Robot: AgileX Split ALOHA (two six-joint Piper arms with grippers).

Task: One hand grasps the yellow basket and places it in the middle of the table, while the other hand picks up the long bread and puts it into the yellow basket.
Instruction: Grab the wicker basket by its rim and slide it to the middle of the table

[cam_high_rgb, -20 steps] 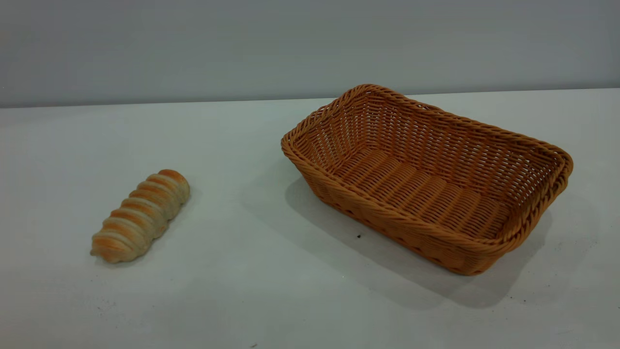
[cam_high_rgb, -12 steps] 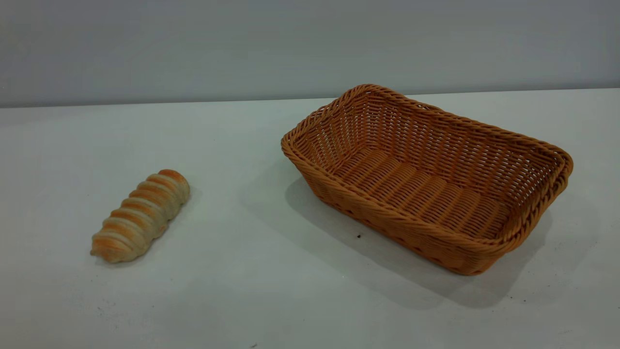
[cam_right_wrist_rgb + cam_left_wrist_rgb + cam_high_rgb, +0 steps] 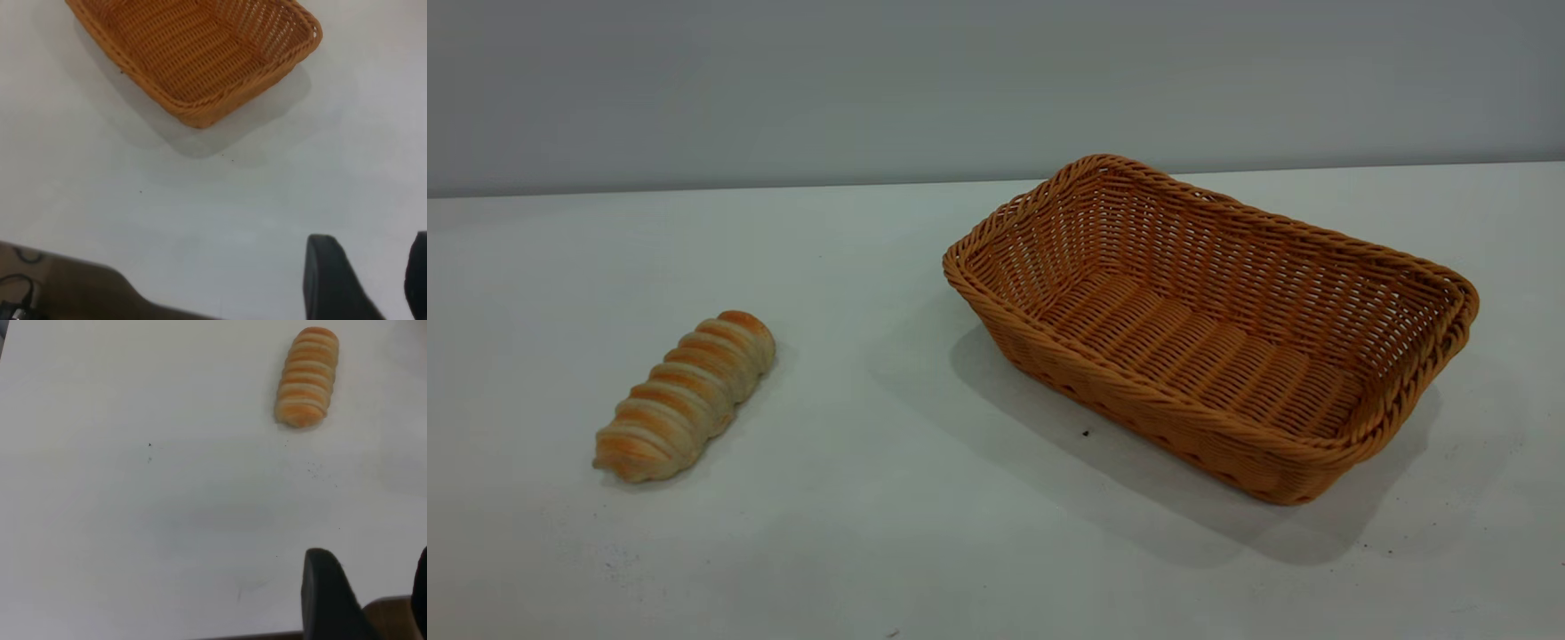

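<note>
Yellow basket (image 3: 1209, 329) right, long bread (image 3: 685, 396) left on desk (image 3: 889, 498): unchanged; both pincers (image 3: 373, 600) (image 3: 363, 280) open, empty, task unstarted.

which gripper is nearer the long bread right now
Left. The left gripper hangs over bare table with the long bread in its wrist view, apart from it. The right gripper faces the yellow basket on the other side.

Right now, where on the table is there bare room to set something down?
The widest bare patch lies between the bread and the basket. The near strip of the table in front of both is bare too, as is the far strip behind the bread. The basket fills most of the right half; only narrow margins remain around it.
</note>
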